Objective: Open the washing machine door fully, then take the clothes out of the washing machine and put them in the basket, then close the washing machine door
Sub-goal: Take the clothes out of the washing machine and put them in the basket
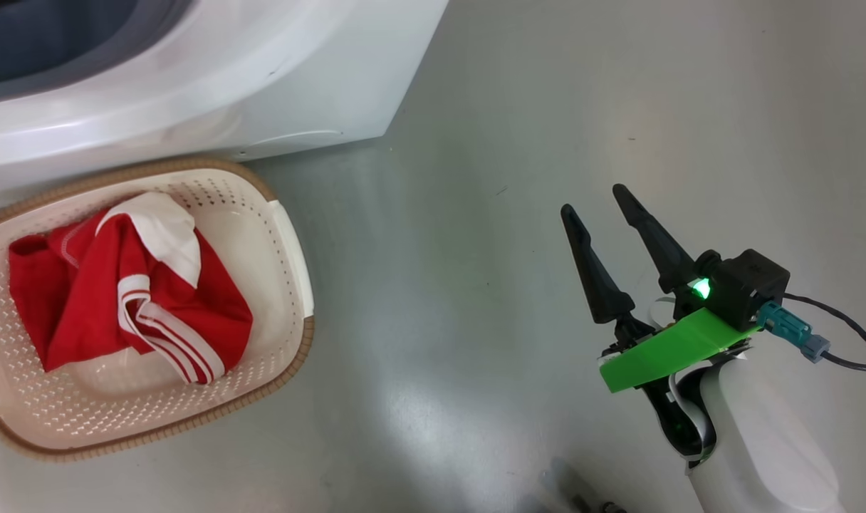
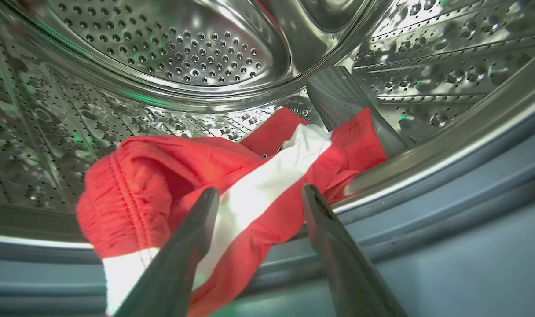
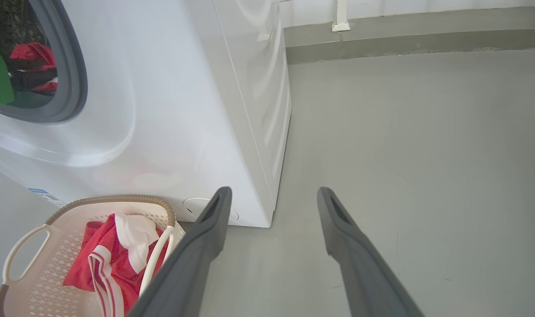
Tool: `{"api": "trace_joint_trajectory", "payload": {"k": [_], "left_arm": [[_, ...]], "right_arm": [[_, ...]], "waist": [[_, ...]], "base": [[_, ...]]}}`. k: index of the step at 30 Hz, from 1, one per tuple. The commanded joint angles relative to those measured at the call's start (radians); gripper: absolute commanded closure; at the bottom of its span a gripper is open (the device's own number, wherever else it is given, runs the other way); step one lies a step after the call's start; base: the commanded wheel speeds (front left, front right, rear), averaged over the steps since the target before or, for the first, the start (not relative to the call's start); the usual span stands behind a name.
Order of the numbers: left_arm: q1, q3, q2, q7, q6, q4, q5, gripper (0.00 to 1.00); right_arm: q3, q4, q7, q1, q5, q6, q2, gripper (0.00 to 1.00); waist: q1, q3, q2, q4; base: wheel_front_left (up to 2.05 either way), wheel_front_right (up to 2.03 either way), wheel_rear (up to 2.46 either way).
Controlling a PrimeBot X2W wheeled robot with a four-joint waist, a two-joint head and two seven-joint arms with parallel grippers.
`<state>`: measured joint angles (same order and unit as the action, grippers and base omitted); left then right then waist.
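In the left wrist view's centre, the left end effector (image 2: 258,193) stands released, fingers spread before a red and white garment (image 2: 153,185) lying in the drum (image 2: 175,48) of the washing machine (image 3: 184,110). More red clothes (image 1: 130,285) sit in the basket (image 1: 290,242) at the head view's lower left. The right end effector (image 1: 594,199), also released, hangs over the floor (image 1: 476,214) at lower right

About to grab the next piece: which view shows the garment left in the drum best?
Left wrist view: the garment lies close up in the drum, before the open left gripper. Right wrist view gives a small red glimpse through the opening.
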<state>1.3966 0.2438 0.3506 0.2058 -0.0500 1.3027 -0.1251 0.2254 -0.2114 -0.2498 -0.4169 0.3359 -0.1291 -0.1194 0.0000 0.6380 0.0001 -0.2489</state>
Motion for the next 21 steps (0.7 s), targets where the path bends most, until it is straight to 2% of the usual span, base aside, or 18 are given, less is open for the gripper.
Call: {"api": "trace_joint_trajectory", "payload": {"k": [1,13,21], "left_arm": [[-0.013,-0.003,0.044,-0.003,0.006,-0.015,0.013,0.0],[-0.017,0.015,0.045,-0.038,0.043,-0.013,0.037,0.0],[-0.014,0.02,0.057,-0.059,0.044,-0.013,0.053,0.0]], "right_arm": [[0.023,0.02,-0.012,0.008,0.0,-0.002,0.005,0.0],[0.033,0.022,-0.012,0.012,0.003,-0.002,0.011,0.0],[0.038,0.025,-0.012,0.012,0.004,-0.002,0.017,0.0]], "waist": [[0.0,-0.001,-0.0001,-0.002],[0.0,0.002,-0.0001,-0.018],[0.0,0.01,-0.0001,-0.033]], "base": [[0.0,0.0,0.0],[0.0,0.0,0.0],[0.0,0.0,0.0]]}}
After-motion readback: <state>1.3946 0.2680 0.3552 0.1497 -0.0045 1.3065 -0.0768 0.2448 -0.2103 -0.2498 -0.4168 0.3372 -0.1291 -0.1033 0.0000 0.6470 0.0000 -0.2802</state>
